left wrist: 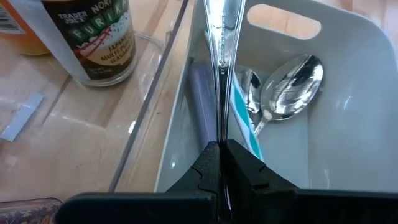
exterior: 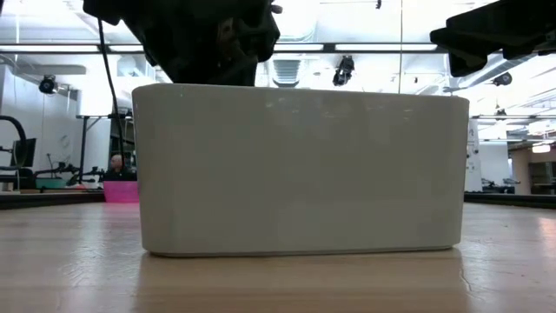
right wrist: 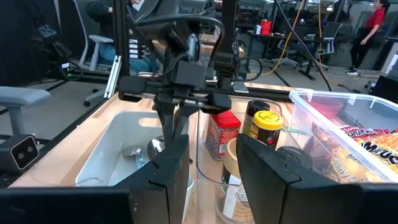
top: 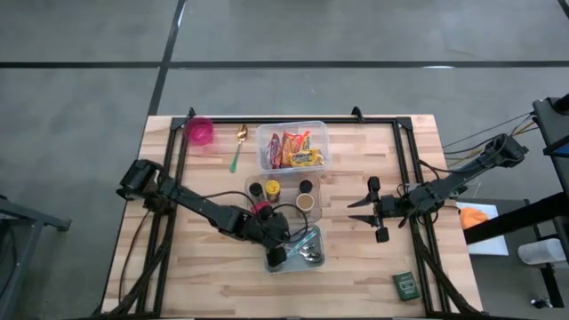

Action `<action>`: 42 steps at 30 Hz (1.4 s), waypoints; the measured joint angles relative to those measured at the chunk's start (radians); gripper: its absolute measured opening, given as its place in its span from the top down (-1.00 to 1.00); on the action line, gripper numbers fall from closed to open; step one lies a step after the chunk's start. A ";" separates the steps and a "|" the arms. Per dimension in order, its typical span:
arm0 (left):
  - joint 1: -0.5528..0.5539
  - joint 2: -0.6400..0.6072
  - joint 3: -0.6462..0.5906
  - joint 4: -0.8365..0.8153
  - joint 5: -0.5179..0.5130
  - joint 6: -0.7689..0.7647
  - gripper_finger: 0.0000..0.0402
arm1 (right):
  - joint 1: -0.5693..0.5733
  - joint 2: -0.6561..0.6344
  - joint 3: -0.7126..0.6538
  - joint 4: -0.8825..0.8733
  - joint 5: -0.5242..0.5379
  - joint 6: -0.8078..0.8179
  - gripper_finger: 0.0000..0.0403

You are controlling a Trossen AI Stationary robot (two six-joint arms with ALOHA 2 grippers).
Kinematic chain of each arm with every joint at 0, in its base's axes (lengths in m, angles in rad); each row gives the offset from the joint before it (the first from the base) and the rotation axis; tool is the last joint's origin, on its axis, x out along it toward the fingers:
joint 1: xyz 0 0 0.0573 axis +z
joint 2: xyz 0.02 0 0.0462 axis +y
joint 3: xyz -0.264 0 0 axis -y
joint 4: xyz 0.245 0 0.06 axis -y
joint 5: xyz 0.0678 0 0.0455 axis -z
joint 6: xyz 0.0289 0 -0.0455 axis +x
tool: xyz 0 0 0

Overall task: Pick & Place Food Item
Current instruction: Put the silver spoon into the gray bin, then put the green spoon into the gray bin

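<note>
over the white utensil bin [top: 317, 258] the left end effector [left wrist: 221, 149] is clamped on a utensil handle [left wrist: 222, 56], right end effector [right wrist: 212, 163] waits open mid-surface, snack packets [top: 294, 149] untouched in their clear tub [top: 263, 133], placing yet to come.

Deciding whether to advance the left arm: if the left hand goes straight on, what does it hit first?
Probably the spoons lying in the white bin; the left hand, shut on a utensil handle, points down into it.

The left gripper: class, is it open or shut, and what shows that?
Shut. In the left wrist view the left gripper has its dark fingers pressed together on a thin metal utensil handle above the white bin.
</note>
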 joint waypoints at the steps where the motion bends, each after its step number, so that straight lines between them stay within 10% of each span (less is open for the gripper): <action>1: 0.000 0.000 0.000 0.000 -0.002 0.000 0.96 | 0.000 0.000 0.000 -0.001 0.000 0.000 0.36; 17: 0.001 -0.005 0.000 0.007 0.017 0.007 0.25 | 0.000 0.000 0.000 0.000 0.000 0.000 0.36; 28: -0.003 -0.045 0.032 -0.013 0.017 0.034 0.20 | 0.000 0.000 0.000 0.000 0.000 0.000 0.36; 42: -0.018 -0.266 0.148 -0.572 -0.392 -0.274 0.20 | 0.000 0.000 0.000 0.000 0.000 0.000 0.36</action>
